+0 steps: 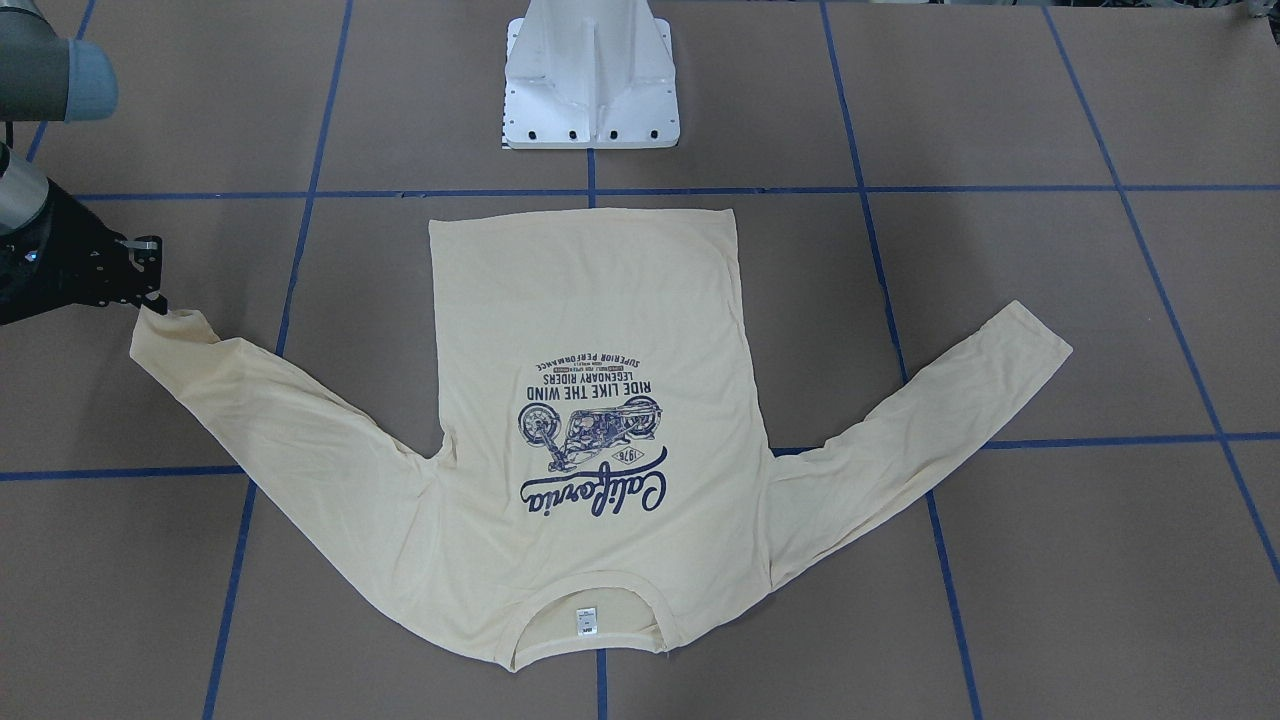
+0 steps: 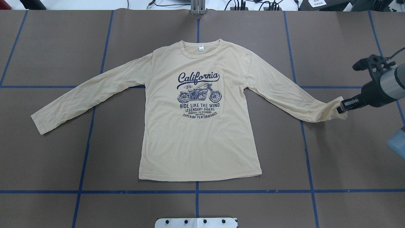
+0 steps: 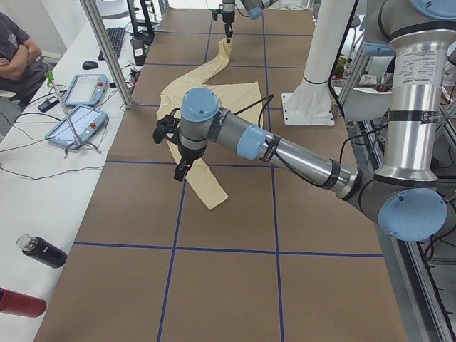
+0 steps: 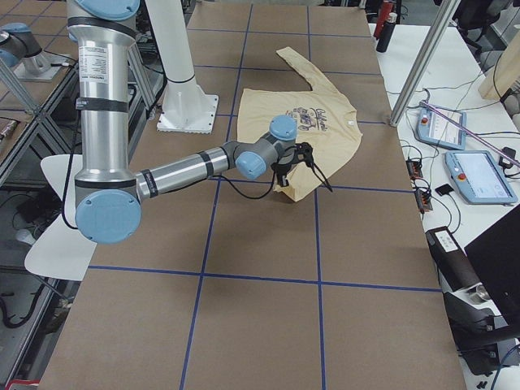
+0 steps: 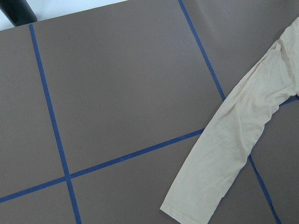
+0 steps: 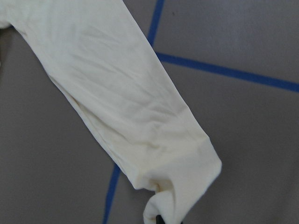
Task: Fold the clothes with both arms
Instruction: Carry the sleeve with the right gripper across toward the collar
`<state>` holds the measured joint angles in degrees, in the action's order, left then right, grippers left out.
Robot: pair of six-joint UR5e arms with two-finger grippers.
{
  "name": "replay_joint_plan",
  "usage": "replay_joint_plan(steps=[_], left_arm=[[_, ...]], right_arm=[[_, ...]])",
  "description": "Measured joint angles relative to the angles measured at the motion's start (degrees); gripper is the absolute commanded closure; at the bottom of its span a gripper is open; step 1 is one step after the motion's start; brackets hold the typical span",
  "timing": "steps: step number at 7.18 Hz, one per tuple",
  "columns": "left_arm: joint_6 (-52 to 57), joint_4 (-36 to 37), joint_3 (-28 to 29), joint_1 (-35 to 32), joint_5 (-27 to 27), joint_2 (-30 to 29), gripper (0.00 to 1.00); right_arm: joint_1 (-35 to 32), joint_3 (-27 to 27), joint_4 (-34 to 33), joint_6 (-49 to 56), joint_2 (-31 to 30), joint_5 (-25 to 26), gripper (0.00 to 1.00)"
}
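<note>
Brown bench [image 2: 63, 158]: shirt [image 2: 199, 136] flat mid-frame overhead; right gripper [image 2: 341, 108] clamps its cuff [image 2: 332, 114] at frame right, sleeve running up-left toward collar; left gripper [image 3: 182, 169] near other sleeve, open.

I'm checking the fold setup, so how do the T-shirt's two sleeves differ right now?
The right-side sleeve has its cuff bunched and pinched in the right hand; the left-side sleeve has a flat, free cuff. The right-side sleeve's end looks slightly raised; the left-side sleeve lies flat. Both are pale cream and angle outward from the T-shirt.
</note>
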<state>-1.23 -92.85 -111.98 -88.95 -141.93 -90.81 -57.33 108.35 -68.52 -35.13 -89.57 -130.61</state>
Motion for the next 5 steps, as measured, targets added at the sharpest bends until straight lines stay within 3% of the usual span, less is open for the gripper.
replay_joint_plan(steps=[3, 5], left_arm=[[-0.43, -0.06, 0.00, -1.48, -2.26, -0.01, 0.00], [-0.95, -0.07, 0.08, -1.99, -2.65, -0.03, 0.00]], right_arm=[[-1.04, 0.05, 0.06, -9.61, 13.91, -1.61, 1.00], [-0.86, -3.56, 0.07, -13.22, 24.97, -4.01, 1.00]])
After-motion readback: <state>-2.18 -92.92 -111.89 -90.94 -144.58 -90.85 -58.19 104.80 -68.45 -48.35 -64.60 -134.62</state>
